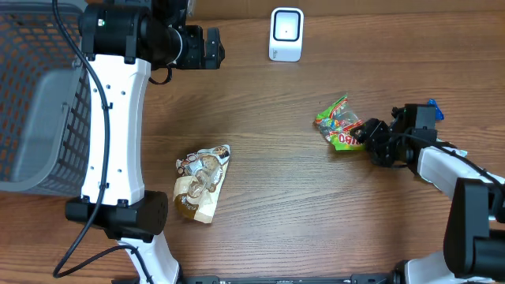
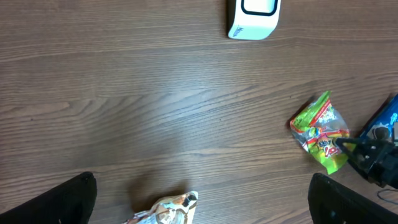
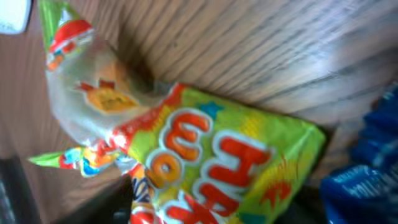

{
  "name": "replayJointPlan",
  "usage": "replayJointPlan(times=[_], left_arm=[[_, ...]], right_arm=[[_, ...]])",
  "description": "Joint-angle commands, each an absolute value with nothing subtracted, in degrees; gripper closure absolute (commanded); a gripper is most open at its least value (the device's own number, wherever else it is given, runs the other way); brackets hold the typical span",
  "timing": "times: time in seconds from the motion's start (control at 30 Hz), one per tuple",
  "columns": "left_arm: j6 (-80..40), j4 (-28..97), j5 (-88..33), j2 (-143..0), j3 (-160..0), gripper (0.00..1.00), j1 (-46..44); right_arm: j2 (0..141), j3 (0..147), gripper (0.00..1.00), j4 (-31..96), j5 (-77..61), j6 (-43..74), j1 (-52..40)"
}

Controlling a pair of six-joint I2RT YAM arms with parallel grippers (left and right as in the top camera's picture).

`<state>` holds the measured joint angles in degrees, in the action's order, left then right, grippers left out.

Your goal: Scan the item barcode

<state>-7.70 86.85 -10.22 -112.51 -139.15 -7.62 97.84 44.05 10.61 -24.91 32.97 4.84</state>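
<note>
Basket only overhead. Left claw spread; right claw at candy bag, grip unclear.

wooden table | holds: scanner; green candy bag; tan snack bag; mesh basket

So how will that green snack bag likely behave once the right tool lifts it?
The green snack bag looks crinkled and thin-filmed, so it will probably flop and sag from whichever edge is pinched. Its glossy film may slip in the right tool. It looks flat, so it is likely light, and unlikely to roll.
</note>
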Motion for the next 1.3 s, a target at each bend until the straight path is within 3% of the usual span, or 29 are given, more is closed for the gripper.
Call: replayJointPlan(times=[0.0, 0.17, 0.3, 0.37, 0.7, 0.87, 0.97, 1.17, 1.27], left_arm=[[-7.3, 86.8, -9.9, -112.0, -139.6, 0.0, -7.5], [-7.3, 86.8, -9.9, -112.0, -139.6, 0.0, -7.5], [-7.3, 86.8, -9.9, -112.0, -139.6, 0.0, -7.5], [-7.3, 86.8, -9.9, -112.0, -139.6, 0.0, -7.5], [-7.3, 86.8, -9.9, -112.0, -139.6, 0.0, -7.5], [-7.3, 86.8, -9.9, -112.0, -139.6, 0.0, -7.5], [-7.3, 86.8, -9.9, -112.0, -139.6, 0.0, -7.5], [-7.3, 86.8, -9.9, -112.0, -139.6, 0.0, -7.5], [-7.3, 86.8, -9.9, -112.0, -139.6, 0.0, -7.5]], right_arm=[[101.2, 42.5, 0.47, 9.3, -20.2, 29.7, 4.6], [104.2, 42.5, 0.48, 5.1, -20.2, 28.0, 4.5], [104.8, 42.5, 0.32, 1.3, -20.2, 28.0, 4.4], [104.8, 42.5, 0.29, -0.4, -20.2, 28.0, 4.4], [106.6, 42.5, 0.3, -4.9, -19.9, 28.1, 0.1], [107.7, 42.5, 0.3, -4.2, -8.2, 33.9, -4.7], [108.1, 42.5, 0.4, -4.8, -6.5, 36.1, -5.8], [108.2, 42.5, 0.89, -5.3, -6.5, 36.0, -6.1], [107.3, 42.8, 0.96, -5.1, -8.9, 33.7, -5.9]])
